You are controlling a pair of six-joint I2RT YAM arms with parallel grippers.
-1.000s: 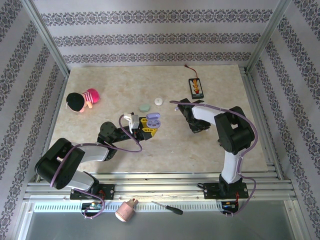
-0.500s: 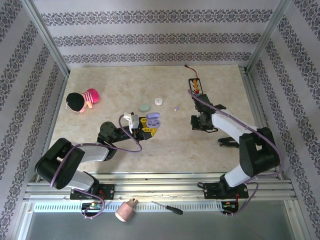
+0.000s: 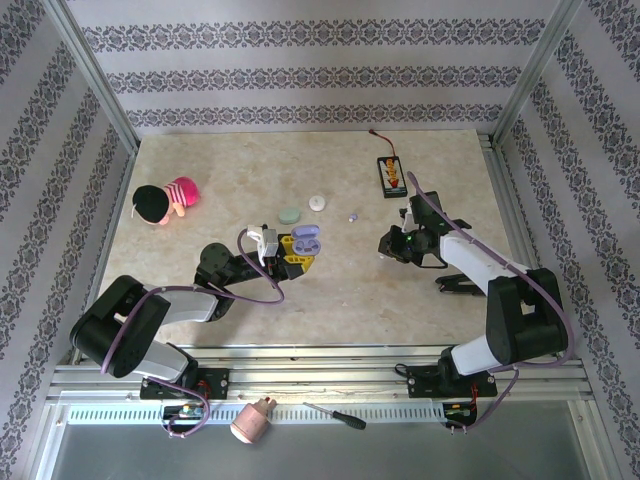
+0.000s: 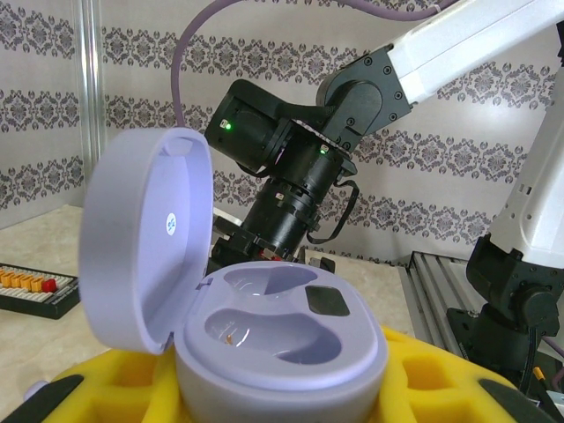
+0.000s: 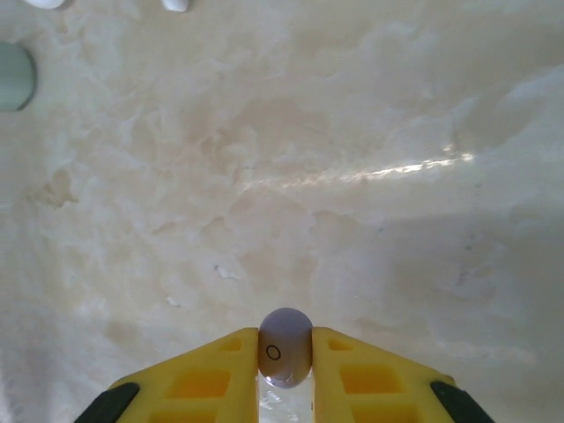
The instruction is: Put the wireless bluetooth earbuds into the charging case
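Right wrist: right gripper [image 5: 285,363] is pinching a lavender earbud [image 5: 285,339] by its sides above the table [image 5: 370,115]. It is looking tiny, smooth and slippery. Left gripper [image 3: 297,262] is clamping the open case [image 4: 282,339].

Lavender charging case [image 4: 291,370], lavender-grey earbud [image 5: 285,346], marbled beige table [image 5: 352,176].

The charging case [image 4: 282,344] is glossy lavender plastic, the earbud [image 5: 285,346] smooth, the fingers [image 5: 231,388] matt yellow plastic, the table [image 5: 352,132] polished and marble-patterned.
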